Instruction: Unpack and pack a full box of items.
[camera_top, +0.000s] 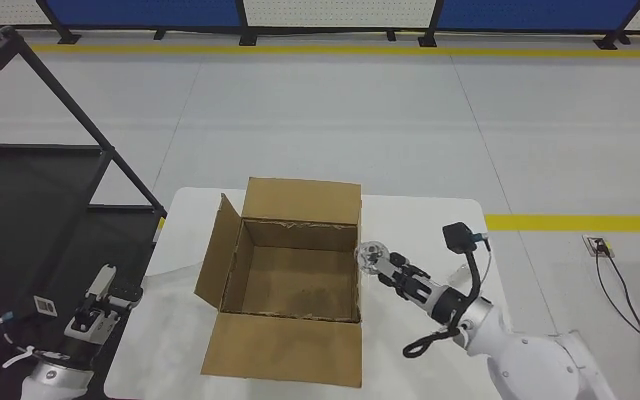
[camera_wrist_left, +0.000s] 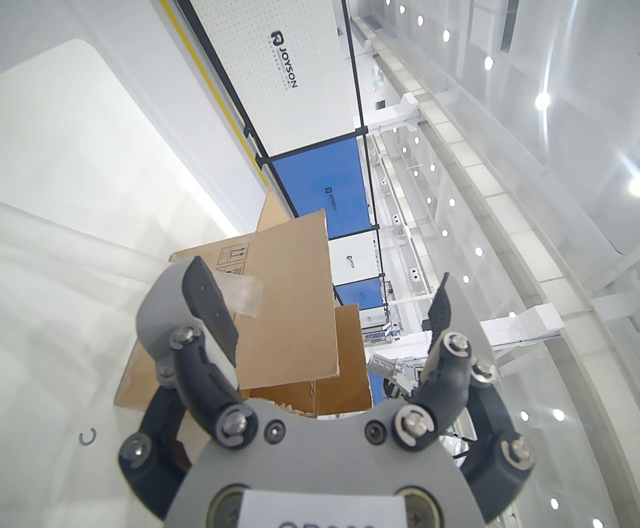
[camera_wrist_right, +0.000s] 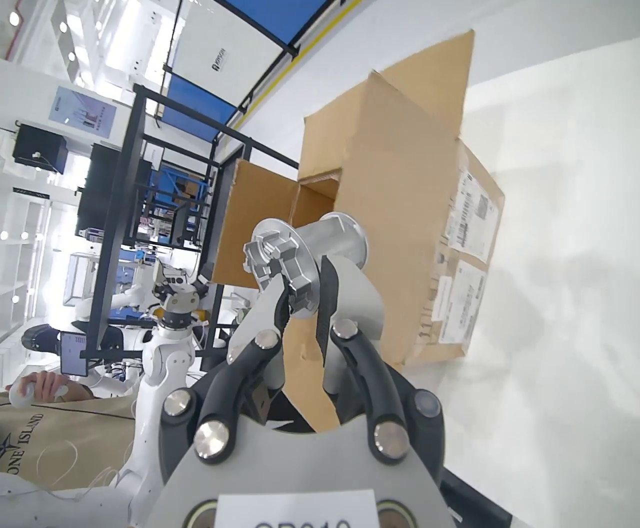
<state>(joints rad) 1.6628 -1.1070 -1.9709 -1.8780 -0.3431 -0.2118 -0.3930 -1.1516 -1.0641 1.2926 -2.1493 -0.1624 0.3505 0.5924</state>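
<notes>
An open brown cardboard box (camera_top: 285, 290) stands on the white table (camera_top: 420, 220), flaps up, and its visible inside looks bare. My right gripper (camera_top: 385, 265) hovers just off the box's right wall, shut on a silver flanged metal part (camera_top: 372, 256). In the right wrist view the metal part (camera_wrist_right: 300, 260) sits clamped by its flange between the fingers (camera_wrist_right: 327, 285), with the box (camera_wrist_right: 390, 200) right behind it. My left gripper (camera_wrist_left: 320, 295) is open and holds nothing, off the table's front left corner (camera_top: 100, 300), pointing toward the box (camera_wrist_left: 280, 310).
A black metal frame (camera_top: 90, 150) with a dark panel stands left of the table. The box's shipping labels (camera_wrist_right: 470, 250) face the right side. A yellow floor line (camera_top: 560, 222) and a cable (camera_top: 615, 285) lie right of the table.
</notes>
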